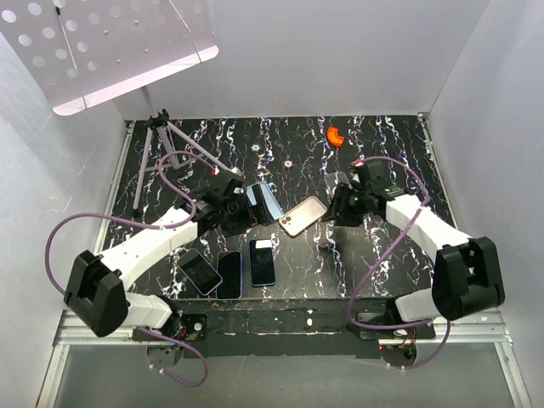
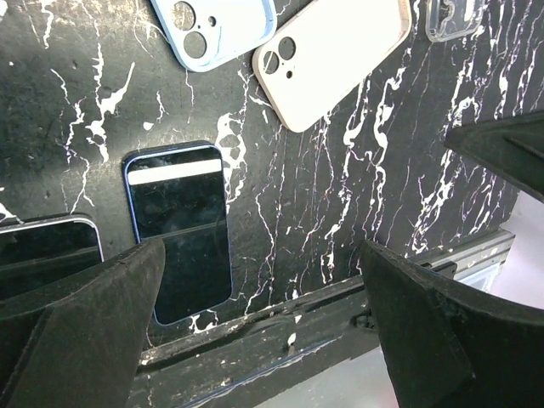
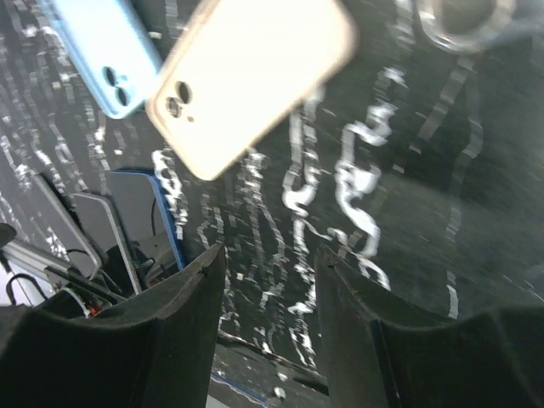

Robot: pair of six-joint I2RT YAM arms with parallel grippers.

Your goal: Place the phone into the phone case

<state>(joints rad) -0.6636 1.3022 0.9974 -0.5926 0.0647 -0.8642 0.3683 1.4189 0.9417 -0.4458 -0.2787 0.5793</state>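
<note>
2 likely ways to spoil this: closing the spread, empty left fingers [image 2: 85, 323] off-centre on the blue-edged phone [image 2: 180, 229] lying flat below and between them and dragging the neighbouring phone [image 2: 47, 255] along, or knocking the cream case [image 3: 255, 81] askew just beyond the parted, empty right fingers [image 3: 170, 331].
</note>
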